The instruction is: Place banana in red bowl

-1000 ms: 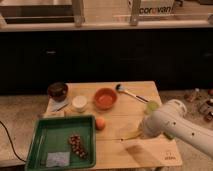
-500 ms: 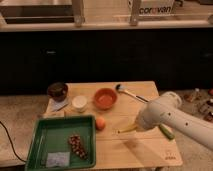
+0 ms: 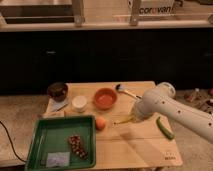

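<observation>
End effector (image 3: pixel 132 118) low over the middle of the bench (image 3: pixel 145 147), pinching the banana (image 3: pixel 121 120) by its right end. Banana juts left toward the orange fruit (image 3: pixel 100 123), just short of the red bowl (image 3: pixel 105 98), not in it. Green vegetable (image 3: pixel 164 128) lies to the arm's right.

Banana (image 3: pixel 123 120) in tool (image 3: pixel 133 118), near red bowl (image 3: pixel 105 98)
</observation>
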### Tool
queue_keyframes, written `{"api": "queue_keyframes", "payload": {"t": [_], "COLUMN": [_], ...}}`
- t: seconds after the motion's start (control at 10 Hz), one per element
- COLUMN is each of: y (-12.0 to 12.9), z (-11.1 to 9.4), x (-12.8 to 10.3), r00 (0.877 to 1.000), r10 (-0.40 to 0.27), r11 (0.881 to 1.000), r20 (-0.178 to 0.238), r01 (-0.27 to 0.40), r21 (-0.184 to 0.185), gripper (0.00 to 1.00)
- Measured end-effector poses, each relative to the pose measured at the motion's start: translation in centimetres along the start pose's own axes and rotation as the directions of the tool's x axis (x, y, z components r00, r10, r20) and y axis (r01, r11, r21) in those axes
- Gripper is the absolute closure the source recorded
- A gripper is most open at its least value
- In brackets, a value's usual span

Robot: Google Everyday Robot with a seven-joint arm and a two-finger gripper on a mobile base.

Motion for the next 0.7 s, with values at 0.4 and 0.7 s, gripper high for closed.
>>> {"api": "queue_keyframes", "payload": {"t": [0.4, 0.7], "y": [-3.2, -4.8], "z": [0.0, -0.6], "x": [-1.3, -1.8], "r00": [1.000, 1.000], "r10": [-0.017, -0.022], "r11": [1.000, 1.000], "r20": [0.012, 0.015], "r01": [0.017, 0.022], "r21": [0.016, 0.022], "gripper": [0.98, 0.98]}}
